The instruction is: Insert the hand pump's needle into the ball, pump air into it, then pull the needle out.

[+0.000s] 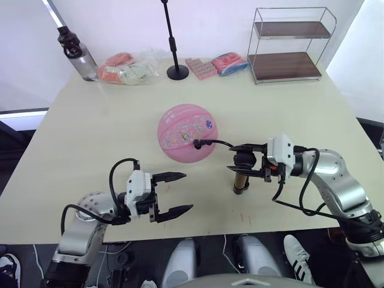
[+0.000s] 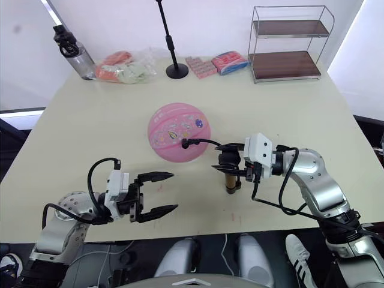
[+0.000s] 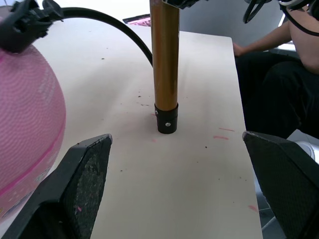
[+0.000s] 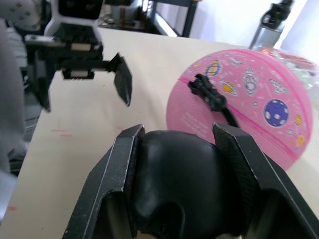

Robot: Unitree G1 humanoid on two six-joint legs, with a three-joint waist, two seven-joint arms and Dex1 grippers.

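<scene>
Right claw (image 1: 244, 161) around hand pump (image 1: 240, 182) handle

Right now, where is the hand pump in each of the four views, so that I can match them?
Left eye view: the hand pump stands upright on the table, right of the ball, with its handle in the right gripper.
Right eye view: the same place, right of the ball.
Left wrist view: its gold barrel stands on its black end cap, centre.
Right wrist view: its black handle sits between the jaws.
Shared landmark: the ball, with the hose fitting on it.
</scene>
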